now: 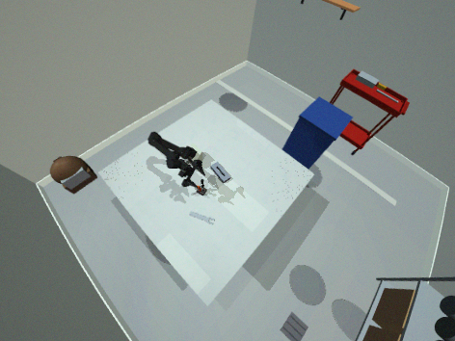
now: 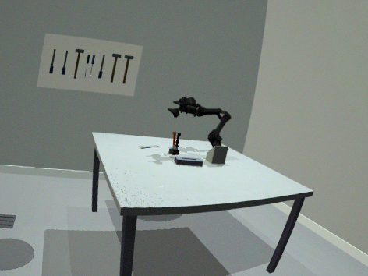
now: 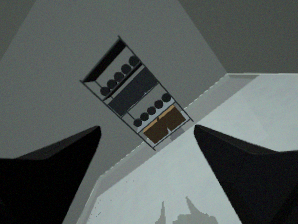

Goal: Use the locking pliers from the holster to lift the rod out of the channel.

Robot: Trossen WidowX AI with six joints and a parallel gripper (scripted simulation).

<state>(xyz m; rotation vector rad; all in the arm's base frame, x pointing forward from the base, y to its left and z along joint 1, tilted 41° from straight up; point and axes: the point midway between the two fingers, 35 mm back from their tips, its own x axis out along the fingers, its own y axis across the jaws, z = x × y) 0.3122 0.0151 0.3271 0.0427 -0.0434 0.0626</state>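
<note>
gripper (image 1: 200,180) (image 2: 171,106) (image 3: 148,129) is wide, nothing between its fingers. in the exterior view it hangs well above the bench (image 1: 190,250) (image 2: 156,187), at the end of the black arm (image 1: 173,160) (image 2: 223,122), which bends up from behind a grey wedge-shaped block (image 2: 218,155) and reaches out over the worktop. in the wrist view the two dark fingertips stand well apart, with a tall shelf rack (image 3: 132,92) showing beyond the gap.

locking pliers (image 1: 202,186) (image 2: 174,139) sit in their small dark holster (image 1: 202,192) (image 2: 174,152), handles upward, one orange and one black, upper ends spread. jaws are hidden. the fingers do not touch the pliers in the exterior view.

channel block (image 1: 226,178) (image 2: 189,162) lies flat near the holster, a low grey oblong with a dark line lengthwise along its top. rod itself is too small to make out apart from the channel; cannot tell how it sits. the block rests on the worktop, apart from the holster.

a pale, slender tool (image 1: 201,218) (image 2: 148,146) lies flat on the holster's other side from the block. on the wall hangs a pale panel (image 2: 87,83) bearing hammers and other hand tools.
</note>
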